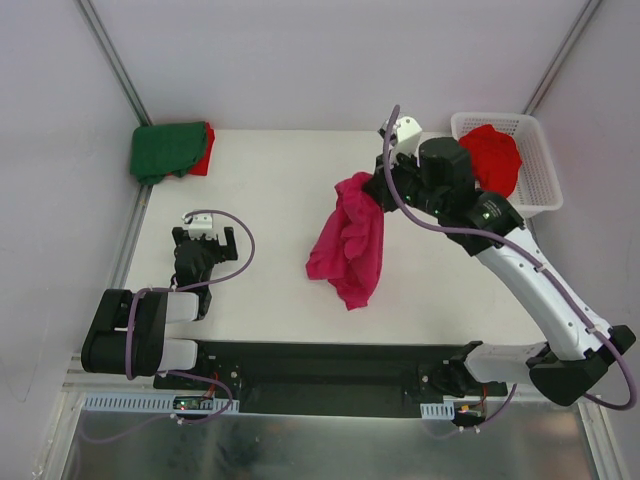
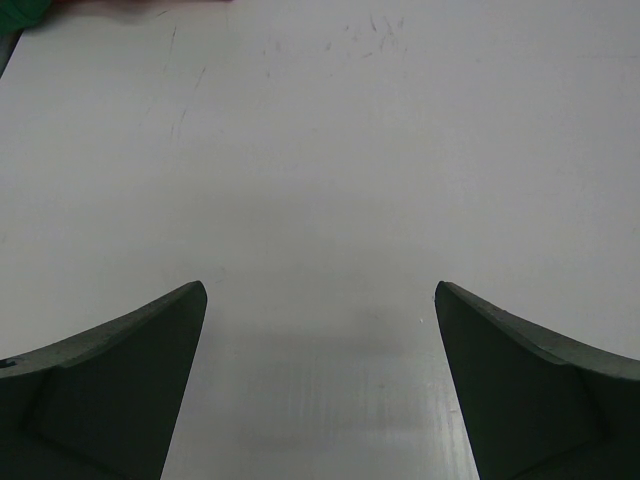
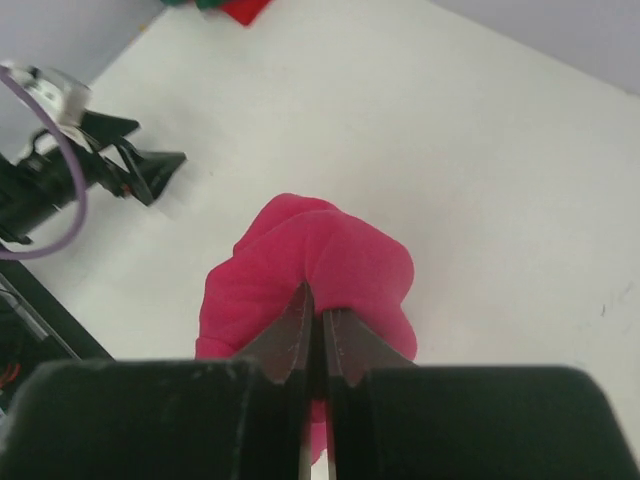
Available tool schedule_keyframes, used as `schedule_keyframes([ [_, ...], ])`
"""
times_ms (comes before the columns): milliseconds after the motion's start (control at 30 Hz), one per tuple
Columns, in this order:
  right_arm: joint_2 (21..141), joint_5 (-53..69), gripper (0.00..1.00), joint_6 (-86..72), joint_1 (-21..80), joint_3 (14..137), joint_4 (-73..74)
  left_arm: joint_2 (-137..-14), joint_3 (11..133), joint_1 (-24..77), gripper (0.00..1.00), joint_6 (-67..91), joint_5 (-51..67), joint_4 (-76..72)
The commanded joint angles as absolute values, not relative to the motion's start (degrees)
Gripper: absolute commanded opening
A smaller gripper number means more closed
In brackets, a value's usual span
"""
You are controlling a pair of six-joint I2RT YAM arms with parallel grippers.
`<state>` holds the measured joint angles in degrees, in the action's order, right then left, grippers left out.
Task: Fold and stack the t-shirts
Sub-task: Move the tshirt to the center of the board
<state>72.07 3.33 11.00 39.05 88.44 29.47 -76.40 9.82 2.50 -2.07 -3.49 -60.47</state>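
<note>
- I am watching the right gripper (image 1: 372, 186), which is pinching the magenta-pink t-shirt (image 1: 347, 240) just beside the white basket (image 1: 545, 172), on the basket's side toward the left arm.
- In the right wrist view, the right gripper (image 3: 316, 302) is standing with its jaws pressed nearly together on a fold of the magenta-pink t-shirt (image 3: 320, 258), and the cloth is bulging out beyond the fingertips.
- The shirt is hanging down from that pinch in a crumpled bunch, trailing away from the basket toward the near edge of the table (image 1: 270, 200). I cannot tell whether its lower end is touching the surface.
- A red t-shirt (image 1: 492, 158) is lying crumpled inside the basket, filling the end nearest the right arm's wrist.
- Well apart from the basket, at the far corner across the table, a dark green t-shirt (image 1: 165, 150) is lying folded on top of another red t-shirt (image 1: 204, 152), whose edge is peeking out on the side facing the basket.
- The left gripper (image 1: 205, 236) is hovering low over bare table, far from the basket. Its jaws are spread wide, with nothing between them.
- In the left wrist view, the left gripper (image 2: 320, 290) is showing only white tabletop in its gap.
</note>
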Motion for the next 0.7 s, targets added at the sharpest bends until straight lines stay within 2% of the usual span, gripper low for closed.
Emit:
schedule_keyframes([
  [0,68.4,-2.6,0.01,10.5,39.2,84.1,28.7,-76.5,11.4,1.7,0.99,-1.5,-2.6,-61.5],
  [200,66.9,-2.2,0.01,8.0,39.2,77.6,27.5,-75.8,11.3,1.6,0.99,-1.0,-4.5,-61.5],
  [467,65.5,-2.8,0.01,7.5,39.3,72.5,25.8,-67.1,20.2,2.5,0.99,-0.1,-9.3,-40.0],
  [567,65.4,-3.5,0.01,7.7,39.3,72.1,25.8,-62.0,21.4,2.6,0.99,6.1,-11.1,-35.4],
  [667,65.7,-4.2,0.01,8.0,39.3,71.5,25.1,-58.9,26.0,2.6,0.99,11.8,-7.5,-26.4],
])
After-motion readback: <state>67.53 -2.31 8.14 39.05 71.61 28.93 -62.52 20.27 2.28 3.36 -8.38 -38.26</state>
